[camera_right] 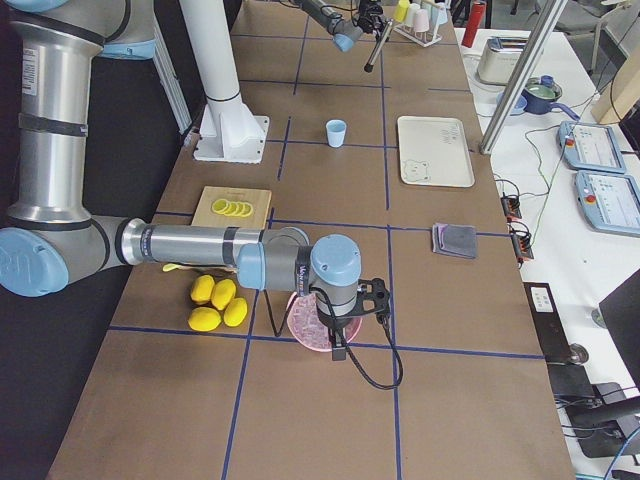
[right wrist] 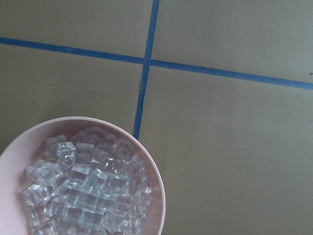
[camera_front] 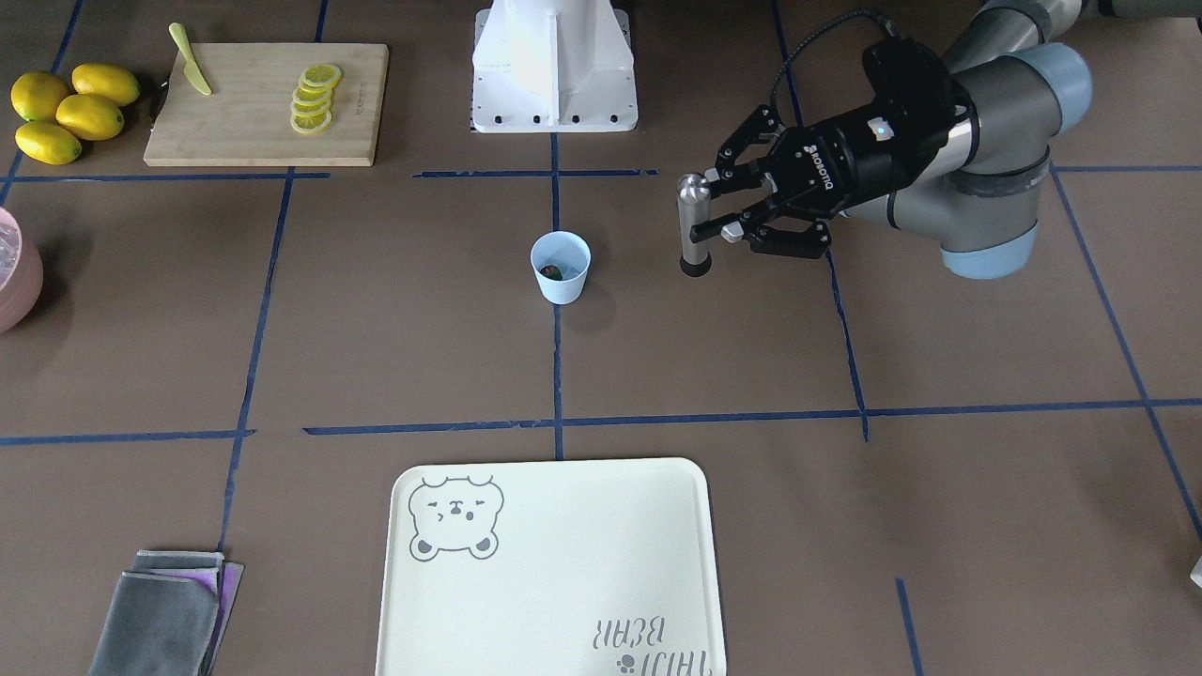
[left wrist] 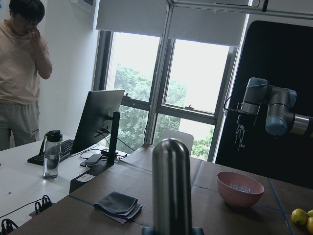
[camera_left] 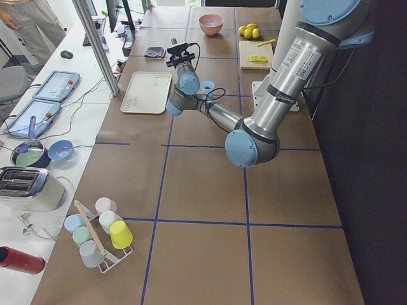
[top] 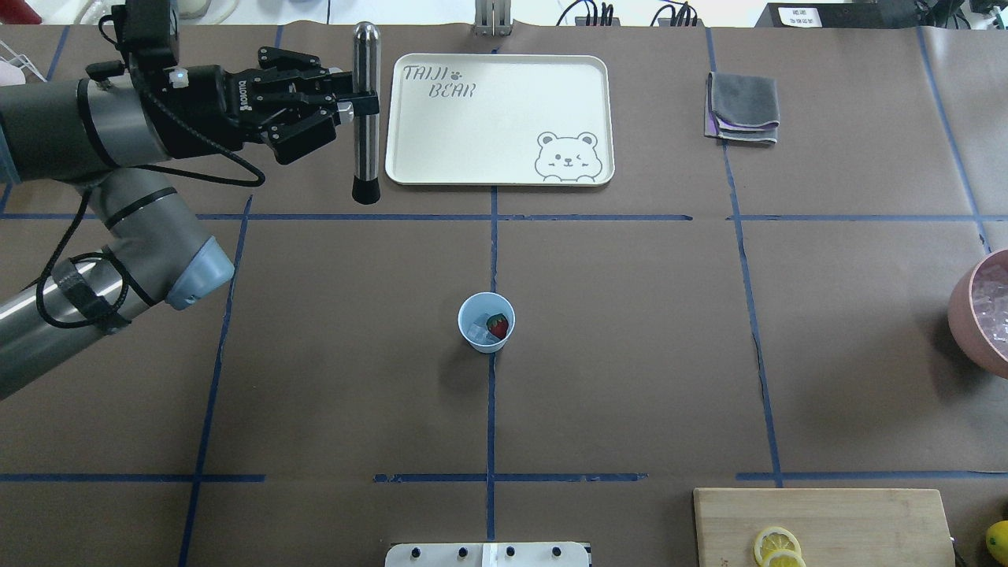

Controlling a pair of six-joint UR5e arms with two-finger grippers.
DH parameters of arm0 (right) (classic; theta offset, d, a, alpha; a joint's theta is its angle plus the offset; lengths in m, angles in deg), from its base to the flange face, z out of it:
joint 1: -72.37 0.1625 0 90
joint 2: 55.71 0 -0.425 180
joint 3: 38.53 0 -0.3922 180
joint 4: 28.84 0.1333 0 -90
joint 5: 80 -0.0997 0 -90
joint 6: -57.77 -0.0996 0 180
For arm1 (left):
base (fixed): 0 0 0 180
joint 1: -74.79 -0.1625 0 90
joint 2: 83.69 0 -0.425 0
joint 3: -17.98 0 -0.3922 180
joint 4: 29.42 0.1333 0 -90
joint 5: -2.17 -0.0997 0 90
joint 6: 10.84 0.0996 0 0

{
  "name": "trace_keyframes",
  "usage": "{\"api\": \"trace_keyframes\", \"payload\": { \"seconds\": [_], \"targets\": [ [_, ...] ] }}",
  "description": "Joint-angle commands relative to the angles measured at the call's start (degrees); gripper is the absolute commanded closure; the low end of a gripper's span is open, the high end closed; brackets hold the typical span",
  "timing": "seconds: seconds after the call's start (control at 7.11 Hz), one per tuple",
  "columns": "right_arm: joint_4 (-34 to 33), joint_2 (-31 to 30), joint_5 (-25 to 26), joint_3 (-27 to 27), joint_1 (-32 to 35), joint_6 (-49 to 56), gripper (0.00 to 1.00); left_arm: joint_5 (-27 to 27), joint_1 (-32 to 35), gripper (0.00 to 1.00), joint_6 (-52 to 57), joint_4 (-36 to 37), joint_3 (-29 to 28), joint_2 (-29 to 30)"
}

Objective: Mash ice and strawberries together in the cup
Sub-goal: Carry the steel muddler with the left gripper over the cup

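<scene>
Our left tool (camera_front: 716, 205) grips the upright silver metal muddler (camera_front: 694, 225), so we should centre it above the small light blue plastic cup (camera_front: 561, 272), well to the tool's right, holding a red strawberry (top: 497, 324) and clear ice cubes (top: 478, 333).

Cup (top: 476, 305) light blue; strawberry (top: 497, 325) red; ice (top: 478, 332) clear. Surface (top: 630, 354) brown, blue grid lines. Tray (top: 488, 134) cream, grey bear print.

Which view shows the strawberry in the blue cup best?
Overhead exterior: it looks into the cup and shows the red strawberry beside ice. Front-facing shows only a dark spot; side views, just the cup; wrist views, nothing.
</scene>
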Motion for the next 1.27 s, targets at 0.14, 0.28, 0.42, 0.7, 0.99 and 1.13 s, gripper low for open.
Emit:
{"api": "trace_keyframes", "payload": {
  "seconds": [0.14, 0.28, 0.42, 0.7, 0.99, 1.13],
  "targets": [
    [0.00, 0.03, 0.00, -0.33, 0.00, -0.06, 0.00, -9.87, -11.65, 1.00, 9.99, -6.74, -0.45, -0.48],
    [0.00, 0.03, 0.00, -0.25, 0.00, -0.06, 0.00, -19.49, -17.53, 1.00, 10.55, -7.55, -0.36, -0.75],
    [0.00, 0.12, 0.00, -0.16, 0.00, -0.06, 0.00, -21.15, -21.85, 1.00, 16.38, -7.56, -0.89, -0.92],
    [0.00, 0.29, 0.09, -0.07, 0.00, -0.06, 0.00, -21.43, -24.62, 1.00, 21.71, -7.47, -2.02, -0.92],
    [0.00, 0.29, 0.00, -0.16, 0.00, -0.06, 0.00, -24.76, -25.75, 1.00, 22.76, -7.56, -4.92, -0.14],
    [0.00, 0.21, 0.00, -0.07, 0.00, -0.06, 0.00, -24.86, -25.76, 1.00, 22.77, -7.56, -4.93, -0.05]
  ]
}}
